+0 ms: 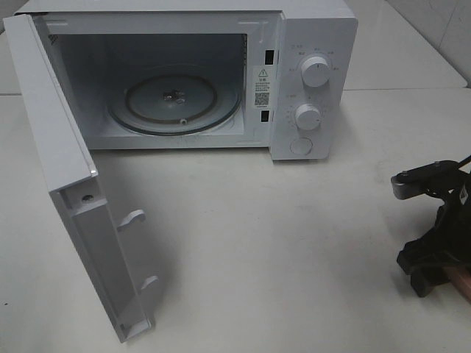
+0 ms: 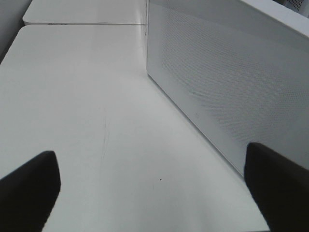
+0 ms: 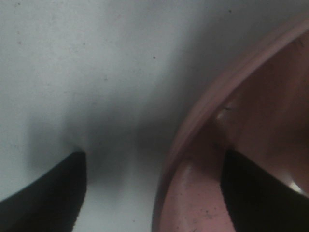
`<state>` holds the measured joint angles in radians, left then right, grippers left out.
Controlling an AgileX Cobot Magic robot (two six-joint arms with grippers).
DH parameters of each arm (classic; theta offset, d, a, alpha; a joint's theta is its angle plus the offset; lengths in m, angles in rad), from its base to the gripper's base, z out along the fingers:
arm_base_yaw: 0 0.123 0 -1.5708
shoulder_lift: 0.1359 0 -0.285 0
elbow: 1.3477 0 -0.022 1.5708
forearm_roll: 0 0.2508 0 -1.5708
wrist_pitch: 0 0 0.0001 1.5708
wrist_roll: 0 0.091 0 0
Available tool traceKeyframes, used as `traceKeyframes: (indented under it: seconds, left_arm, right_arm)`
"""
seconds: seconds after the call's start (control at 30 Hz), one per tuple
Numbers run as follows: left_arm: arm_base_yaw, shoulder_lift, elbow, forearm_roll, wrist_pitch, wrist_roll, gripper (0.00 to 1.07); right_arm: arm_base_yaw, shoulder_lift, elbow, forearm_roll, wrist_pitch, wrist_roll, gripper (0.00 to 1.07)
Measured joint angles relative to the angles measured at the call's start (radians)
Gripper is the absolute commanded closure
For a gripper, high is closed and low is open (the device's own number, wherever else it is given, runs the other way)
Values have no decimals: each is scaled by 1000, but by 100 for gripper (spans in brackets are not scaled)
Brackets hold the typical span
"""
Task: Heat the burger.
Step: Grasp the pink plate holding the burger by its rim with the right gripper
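As seen from the high camera, note white microwave [image 1: 324, 29] at back of pale surface [image 1: 280, 243], door [image 1: 62, 154] swung wide open toward the left side. Two latch hooks [image 1: 132, 217] on door's inner edge. Inside cavity: round glass turntable [image 1: 176, 103]. On control panel: upper knob [image 1: 316, 71], lower knob [image 1: 307, 117] beneath, round button [image 1: 301, 145] lowest. Warning label [image 1: 263, 88] on frame strip between cavity and panel.

Right pincer [image 3: 153, 159]: hangs low at right edge of surface, well apart from microwave. Jaws apart, fairly wide, clamping nothing. Straddles rim of pink plate [image 3: 203, 121]: one fingertip [image 3: 48, 198] over bare surface outside rim, other fingertip [image 3: 260, 193] over plate's inner face. Contact between fingertips and plate: cannot tell, view too blurred. From high camera, only a coppery-pink sliver of plate at frame edge, just beside pincer. Small bright glint on plate's inner face near second fingertip; too blurred to name.

Left pincer [image 2: 149, 159]: outside high camera's frame; seen only from own wrist camera. Jaws wide, holding nothing, only bare surface between dark fingertips. Hangs near dotted panel [image 2: 231, 87] of microwave, just beside it, not touching. Second surface [image 2: 82, 12] butted on farther back.

Burger location: cannot tell from any view; only part of plate in frame.
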<state>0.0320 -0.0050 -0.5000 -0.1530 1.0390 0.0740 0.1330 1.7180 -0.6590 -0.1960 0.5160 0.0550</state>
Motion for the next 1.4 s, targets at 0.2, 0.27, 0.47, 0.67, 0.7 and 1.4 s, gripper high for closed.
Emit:
traceKeyframes:
  seconds: [0.2, 0.27, 0.47, 0.67, 0.7, 1.4]
  left_arm:
    - [0, 0, 0, 0, 0, 0, 9]
    - [0, 0, 0, 0, 0, 0, 9]
    - [0, 0, 0, 0, 0, 0, 9]
    - [0, 0, 0, 0, 0, 0, 9]
    - [0, 0, 0, 0, 0, 0, 9]
    - [0, 0, 0, 0, 0, 0, 9]
  right_arm:
    - [0, 0, 0, -48, 1, 58, 82]
    - [-3, 0, 0, -67, 6, 96, 100]
    - [-1, 0, 0, -67, 10, 121, 107]
    - [0, -1, -1, -67, 13, 124, 107]
    - [0, -1, -1, -67, 13, 124, 107]
    - [101, 0, -33, -277, 189, 393, 107]
